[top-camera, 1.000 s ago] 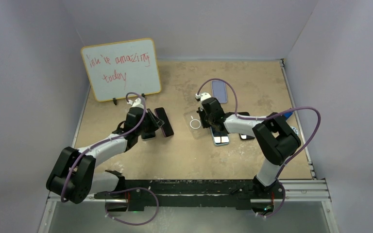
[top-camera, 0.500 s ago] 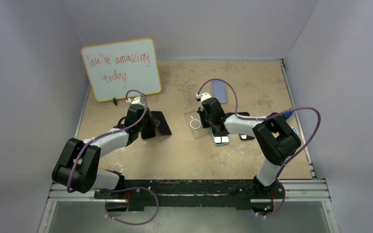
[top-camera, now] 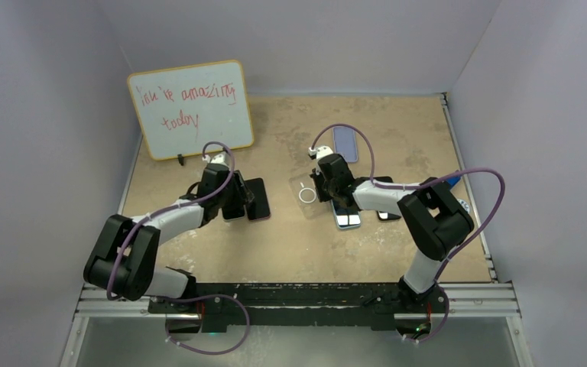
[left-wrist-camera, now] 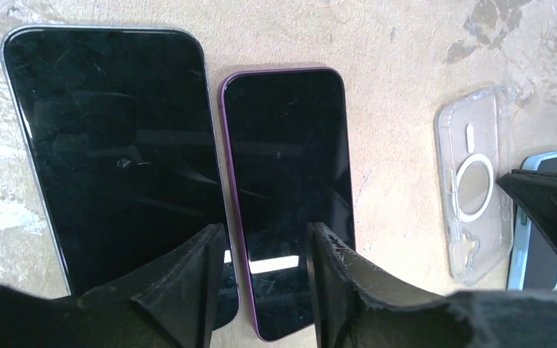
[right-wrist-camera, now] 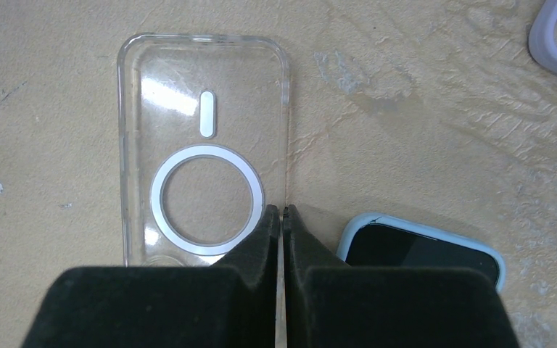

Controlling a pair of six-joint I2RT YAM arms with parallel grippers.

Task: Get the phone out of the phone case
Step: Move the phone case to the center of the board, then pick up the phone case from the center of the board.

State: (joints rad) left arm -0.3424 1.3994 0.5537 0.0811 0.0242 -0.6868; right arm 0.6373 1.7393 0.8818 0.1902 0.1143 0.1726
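Prob. stiff, slick, breakable phone [right-wrist-camera: 421,250] in softer blue case [right-wrist-camera: 366,219], mid-table: peel at case corner; R gripper [right-wrist-camera: 281,214] pressed shut alongside, L gripper [left-wrist-camera: 265,232] part-spread, holding nothing.

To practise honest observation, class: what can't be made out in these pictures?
Blue-cased phone: right wrist view, lower part behind the right gripper.
Lilac case: right wrist view, cut off by the top-right corner.
Purple phone: left wrist view, lower end partly behind the left gripper.

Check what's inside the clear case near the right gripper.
Nothing visible: bare table shows through the clear case around its white ring. The shut right gripper covers its near end, so that part cannot be checked.
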